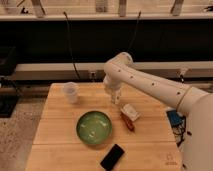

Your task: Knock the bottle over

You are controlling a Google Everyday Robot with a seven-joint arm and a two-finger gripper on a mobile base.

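My gripper (115,96) hangs from the white arm (150,85) and points down at the back middle of the wooden table (55,130), its tip well above the tabletop. I cannot make out the bottle; it is hidden, perhaps behind the gripper. A translucent plastic cup (71,92) stands upright at the table's back left, well to the left of the gripper.
A green bowl (94,127) sits in the middle front. A black phone (112,156) lies near the front edge. A white packet (131,111) and a red-brown bar (126,121) lie just right of the gripper. A dark shelf and cables run behind the table.
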